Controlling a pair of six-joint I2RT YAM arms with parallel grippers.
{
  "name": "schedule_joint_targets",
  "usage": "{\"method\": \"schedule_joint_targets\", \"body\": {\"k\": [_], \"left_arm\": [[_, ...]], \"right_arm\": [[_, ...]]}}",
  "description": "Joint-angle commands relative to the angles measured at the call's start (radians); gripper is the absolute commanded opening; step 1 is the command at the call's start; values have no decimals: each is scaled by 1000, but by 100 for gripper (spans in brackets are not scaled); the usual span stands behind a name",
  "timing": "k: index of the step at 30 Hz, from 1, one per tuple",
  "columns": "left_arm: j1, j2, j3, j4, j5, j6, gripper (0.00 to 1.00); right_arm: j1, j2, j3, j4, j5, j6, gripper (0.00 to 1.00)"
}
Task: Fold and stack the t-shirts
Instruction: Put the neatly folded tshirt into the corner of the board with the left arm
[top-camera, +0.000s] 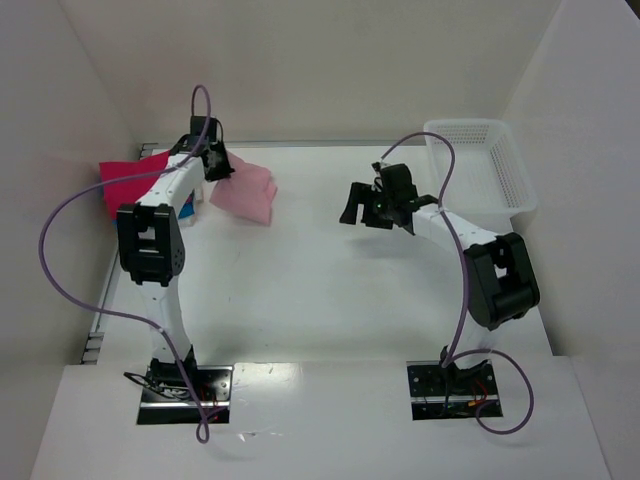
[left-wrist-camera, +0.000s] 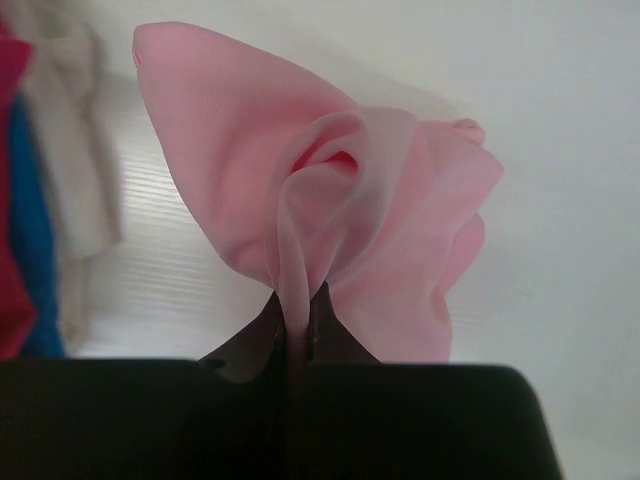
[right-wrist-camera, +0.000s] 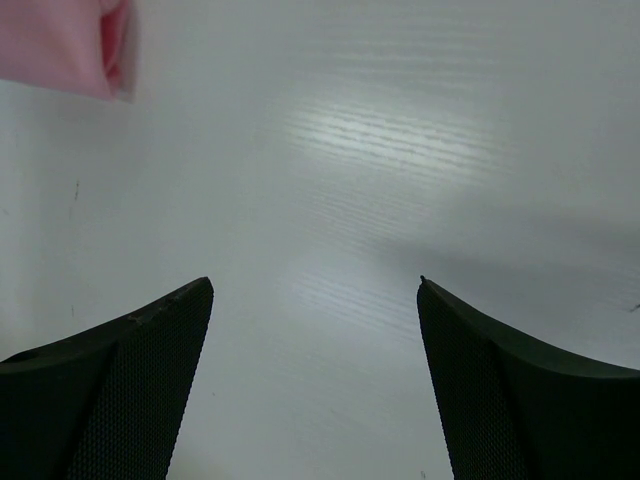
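Light pink t-shirt (top-camera: 248, 190) at far-left of table (top-camera: 320, 290), bunched in loose folds; one gathered fold clamped between the closed fingers of left gripper (left-wrist-camera: 298, 318). Just left of it, folded magenta t-shirt (top-camera: 122, 176) and bright blue t-shirt (top-camera: 187, 210), partly hidden by left arm; how they are stacked is unclear. Right gripper (right-wrist-camera: 315, 285) well apart, above bare tabletop right of centre, fingers spread wide, holding nothing. White mesh basket (top-camera: 495, 165) in far-right corner
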Motion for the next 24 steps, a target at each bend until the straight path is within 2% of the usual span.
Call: {"method": "schedule_joint_targets", "body": {"k": [1,8,12,16,24], "left_arm": [[63,-75,49,-22,-19,65,0],[148,-96,116,-65,43,115,0],[190,-116,151,-70,117,120,0],[240,-132,200,-97,130,104,0],[358,-244,112,-43,183,43,0]], "right_arm": [[-4,-91,-41,21,12,16,88],[-4,-124,-118,38,-7,46,88],[-4,-137,-147,50,-26,57,92],[-4,-146,-152,50,-31,57,95],[-4,-177,-172,50,-22,57,99]]}}
